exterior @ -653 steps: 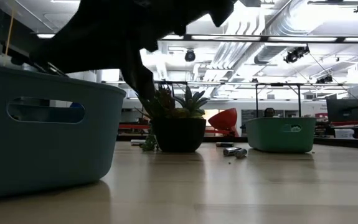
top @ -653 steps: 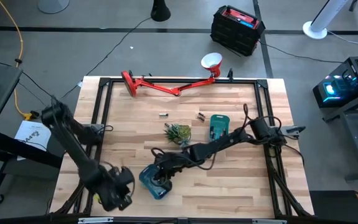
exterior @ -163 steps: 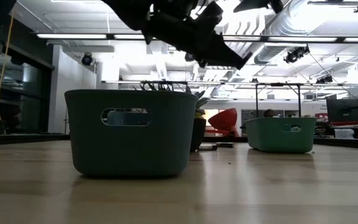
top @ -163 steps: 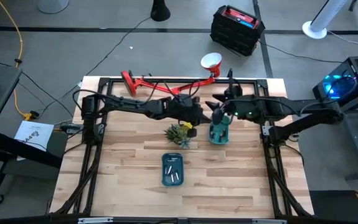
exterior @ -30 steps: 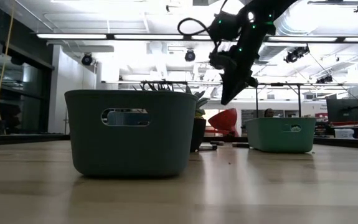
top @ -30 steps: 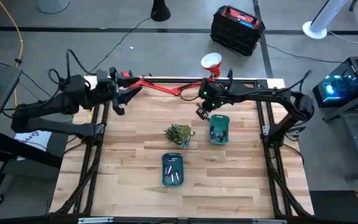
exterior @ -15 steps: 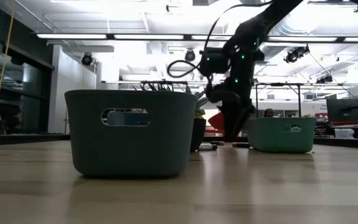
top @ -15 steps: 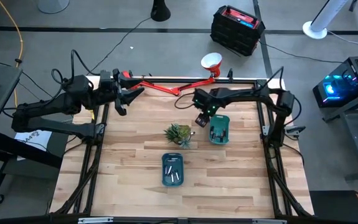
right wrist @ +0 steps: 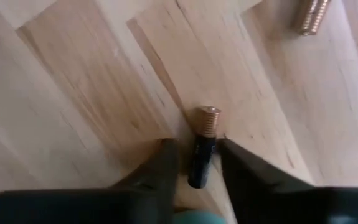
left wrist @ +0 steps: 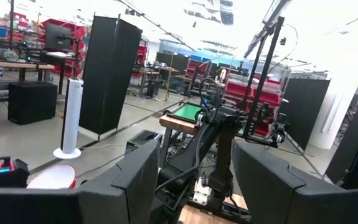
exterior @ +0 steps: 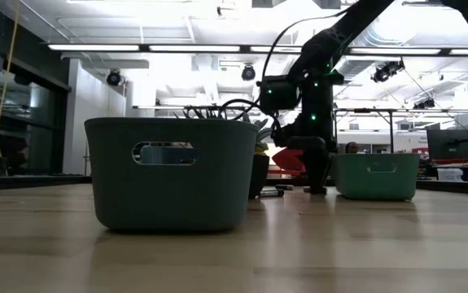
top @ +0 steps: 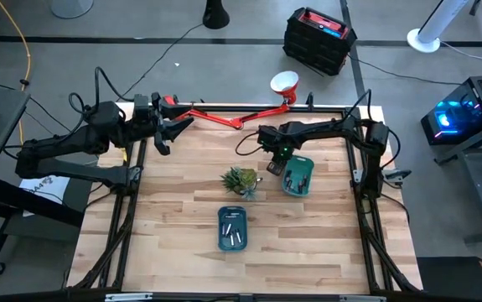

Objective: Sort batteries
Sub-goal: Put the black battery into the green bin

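Beside far tray, my right gripper just dropped from above to tabletop; fingers part-open, straddling battery, not clamped. Pick imminent. Second battery lies near. Left gripper parked far, open, empty.

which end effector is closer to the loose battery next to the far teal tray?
Right. The right end effector is down at the table, fingers straddling the battery. The left end effector is raised over the table's far-left corner, well away.
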Available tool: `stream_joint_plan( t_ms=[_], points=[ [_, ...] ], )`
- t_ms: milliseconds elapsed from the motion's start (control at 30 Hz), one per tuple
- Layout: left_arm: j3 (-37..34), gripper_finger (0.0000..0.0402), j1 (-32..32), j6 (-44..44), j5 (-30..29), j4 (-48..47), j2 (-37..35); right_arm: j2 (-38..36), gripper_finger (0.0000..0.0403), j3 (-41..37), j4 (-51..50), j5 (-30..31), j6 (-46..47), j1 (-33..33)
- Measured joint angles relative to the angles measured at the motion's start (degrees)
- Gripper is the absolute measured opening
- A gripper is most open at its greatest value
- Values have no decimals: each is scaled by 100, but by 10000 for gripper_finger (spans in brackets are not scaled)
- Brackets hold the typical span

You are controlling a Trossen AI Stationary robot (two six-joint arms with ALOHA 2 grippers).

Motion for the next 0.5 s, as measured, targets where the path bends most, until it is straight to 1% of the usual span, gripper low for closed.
stream_joint_plan(
  t_ms=[67,100,233,367,500],
  points=[
    [0,192,2,2,-2,23,0,-6,36,-3,9,89,-25,-1],
    [0,192,2,6,-2,69,0,-53,21,-9,28,93,-24,-2],
    [0,192,2,185,-4,352,-43,-274,10,55,126,281,92,-5],
    [4,192,7,421,-9,504,-79,-862,5,355,31,338,164,12],
    [4,192,7,389,-18,471,-79,-1467,4,493,-599,203,326,206]
  ],
)
